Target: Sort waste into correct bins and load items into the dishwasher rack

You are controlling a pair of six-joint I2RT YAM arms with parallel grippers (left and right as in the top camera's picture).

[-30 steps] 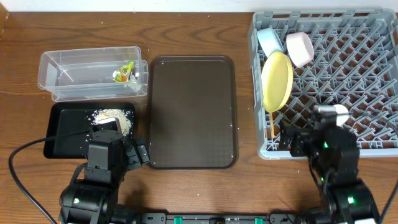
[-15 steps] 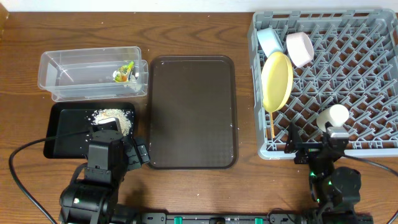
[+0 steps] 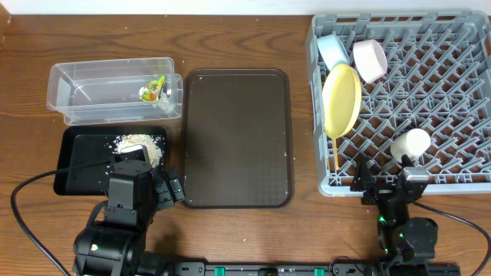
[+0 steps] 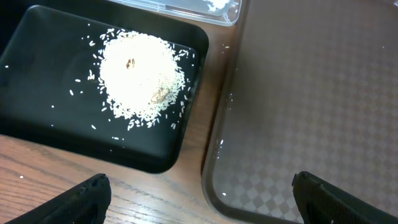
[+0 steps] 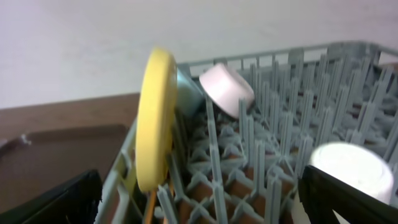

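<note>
The grey rack (image 3: 430, 92) at the right holds the yellow plate (image 3: 341, 100) on edge, the light blue bowl (image 3: 332, 50), the pinkish-white bowl (image 3: 370, 60), the white cup (image 3: 410, 143) and the chopsticks (image 3: 335, 157). The wrapper (image 3: 153, 90) lies in the clear tub (image 3: 92, 96). The rice heap (image 3: 142, 146) lies in the black tray (image 3: 77, 165). My left gripper (image 4: 199, 211) is open and empty over the table between the black tray (image 4: 37, 112) and the brown tray. My right gripper (image 5: 199, 208) is open and empty at the rack's front edge, facing the plate (image 5: 155, 118) and cup (image 5: 351, 168).
The large dark brown serving tray (image 3: 236, 138) lies mid-table between the bins and the rack. A black cable (image 3: 23, 199) loops at the front left. Both arms sit at the table's front edge.
My right gripper has pulled back from over the rack toward the front edge, and the white cup stays in the rack. The left arm has not moved.
</note>
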